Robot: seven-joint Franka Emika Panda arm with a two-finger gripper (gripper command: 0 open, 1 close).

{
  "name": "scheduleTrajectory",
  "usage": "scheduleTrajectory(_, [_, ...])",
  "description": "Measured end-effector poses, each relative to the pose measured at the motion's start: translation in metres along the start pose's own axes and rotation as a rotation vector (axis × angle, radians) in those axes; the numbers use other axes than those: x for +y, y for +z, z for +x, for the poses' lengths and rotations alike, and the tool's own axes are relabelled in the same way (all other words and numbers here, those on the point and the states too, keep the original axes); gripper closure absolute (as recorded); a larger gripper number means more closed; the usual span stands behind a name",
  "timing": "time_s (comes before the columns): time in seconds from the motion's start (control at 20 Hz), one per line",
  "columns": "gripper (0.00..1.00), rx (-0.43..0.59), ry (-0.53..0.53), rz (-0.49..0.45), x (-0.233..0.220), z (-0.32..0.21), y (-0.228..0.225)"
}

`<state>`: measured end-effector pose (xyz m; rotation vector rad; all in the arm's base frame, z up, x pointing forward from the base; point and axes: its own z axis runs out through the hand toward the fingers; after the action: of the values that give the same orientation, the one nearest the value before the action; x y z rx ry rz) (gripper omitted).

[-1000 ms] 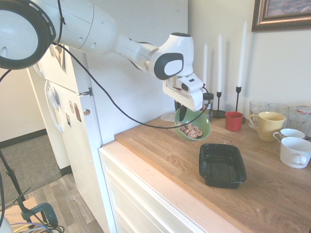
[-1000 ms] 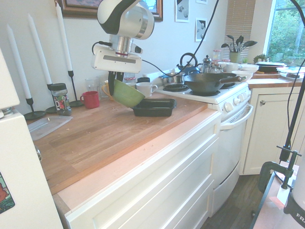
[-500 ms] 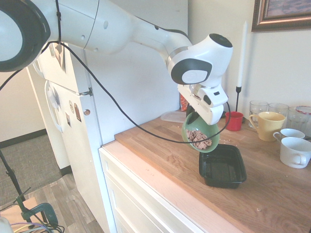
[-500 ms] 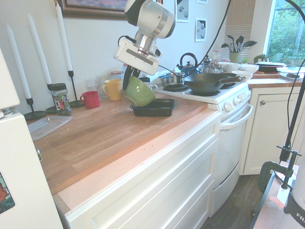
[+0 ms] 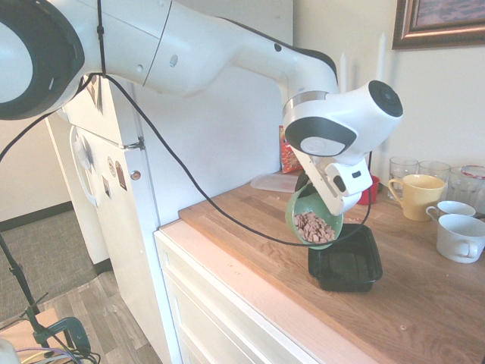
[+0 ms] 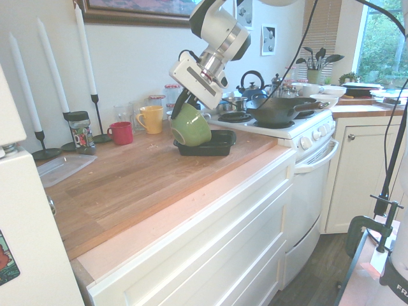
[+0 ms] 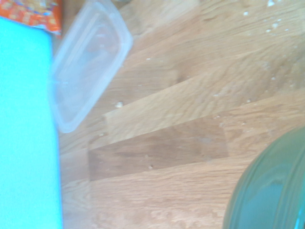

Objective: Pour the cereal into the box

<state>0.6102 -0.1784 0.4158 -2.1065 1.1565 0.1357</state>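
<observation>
- Your gripper [image 5: 312, 184] is clamped shut on the rim of the green bowl [image 6: 190, 125]; it has hold of nothing else.
- Lately you moved that bowl only a short way, and it now hangs over the near end of the box [image 5: 350, 265]. You also tipped it much further: the mouth faces sideways now.
- That puts you in the pour itself. The carry looks done; what I judge is left is a little more tilt.
- The cereal [image 5: 314, 227] is all in the bowl: 1 small heap of light brown flat flakes, slid to the lowest part of the wall, close to the lip. None shows in the box.
- The box is a shallow black tray with rounded corners, flat on the wooden counter [image 5: 250, 227], looking empty.
- The lip seems to sit near the tray's end, so I'd expect flakes could miss; check that before tilting on.
- In the wrist view, the clear container [image 7: 88, 62] lies well apart.
</observation>
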Motion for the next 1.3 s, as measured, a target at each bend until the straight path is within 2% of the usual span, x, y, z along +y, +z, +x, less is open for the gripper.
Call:
scheduleTrajectory(0.45, [1.0, -0.1, -0.03, 0.165, 0.014, 0.017, -0.024])
scheduleTrajectory(0.85, [1.0, -0.221, -0.043, 0.308, 0.064, 0.058, -0.049])
scheduleTrajectory(1.0, [1.0, -0.251, -0.054, 0.332, 0.072, 0.069, -0.045])
scheduleTrajectory(1.3, [1.0, -0.264, -0.186, 0.402, 0.074, 0.072, -0.043])
